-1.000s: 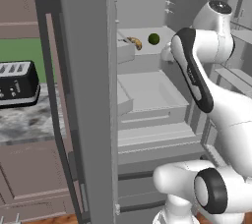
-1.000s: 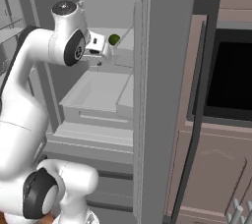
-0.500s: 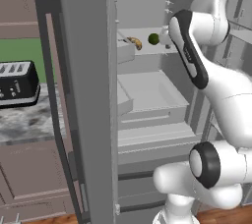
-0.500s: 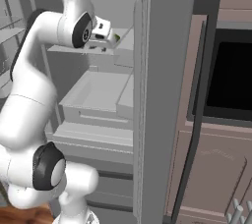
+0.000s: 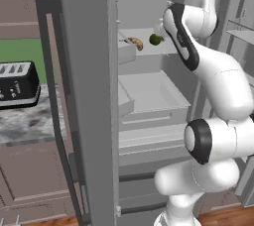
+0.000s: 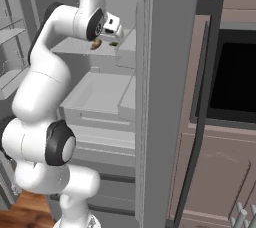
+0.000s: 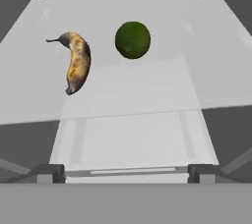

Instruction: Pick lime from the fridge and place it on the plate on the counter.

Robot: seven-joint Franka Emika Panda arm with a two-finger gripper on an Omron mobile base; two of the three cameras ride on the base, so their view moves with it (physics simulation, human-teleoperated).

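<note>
The lime [image 7: 133, 40], small, round and dark green, rests on a pale upper shelf [image 7: 128, 105] inside the open fridge [image 5: 84, 71]. It also shows in the left base view as the lime [image 5: 156, 39], just left of my arm. My gripper [image 7: 125, 173] is open, with its fingertips [image 7: 49, 173] wide apart and nothing between them. It hovers in front of the shelf's edge, short of the lime. In the right base view the gripper [image 6: 115, 37] is at shelf height. The counter [image 5: 30, 118] lies left of the fridge door. The plate is out of view.
A spotted brown banana [image 7: 76, 62] lies left of the lime on the same shelf. A wide pale drawer [image 5: 149, 93] sits below the shelf. A black toaster [image 5: 17, 85] stands on the counter. A dark wall oven [image 6: 232, 77] is right of the fridge.
My arm has moved the hand slightly further in at the upper shelf, closer to the lime. The lime and banana have not moved.
</note>
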